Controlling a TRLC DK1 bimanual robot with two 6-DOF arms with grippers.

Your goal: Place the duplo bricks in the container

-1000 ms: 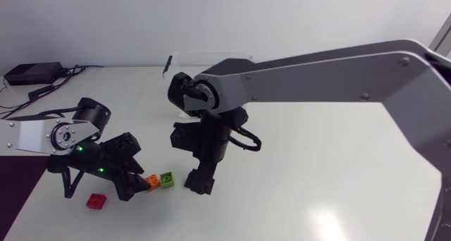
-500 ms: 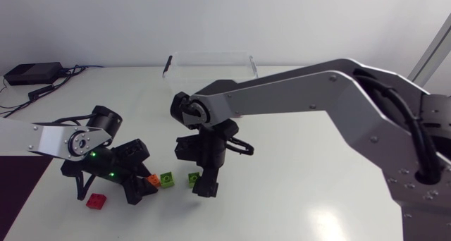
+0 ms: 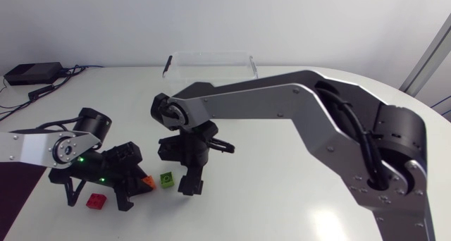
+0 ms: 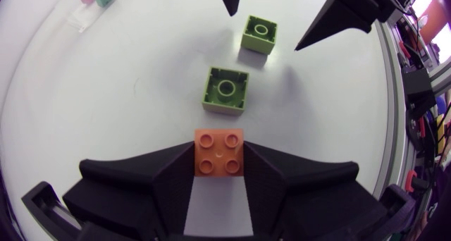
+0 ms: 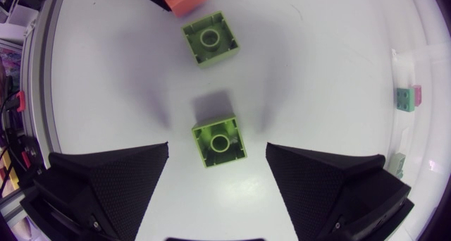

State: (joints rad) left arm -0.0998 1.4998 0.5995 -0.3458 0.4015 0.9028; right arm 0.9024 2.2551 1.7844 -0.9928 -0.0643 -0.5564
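Orange square duplo brick (image 4: 219, 152), clamped in left gripper (image 4: 220, 165), lies lower left of head view; right gripper (image 5: 217, 151) gapes wide around a light-green square brick (image 5: 219, 140), not touching. Clear plastic container (image 3: 211, 56) stands upper centre.

A: What sort of place?
B: Robotics lab, by the look. Left arm (image 3: 42, 146) and right arm (image 3: 282, 103) stand at one white counter (image 3: 268, 199).
A: Other evidence?
B: Test props: toy pieces like the orange brick (image 4: 219, 153), and a clear container (image 3: 209, 63).
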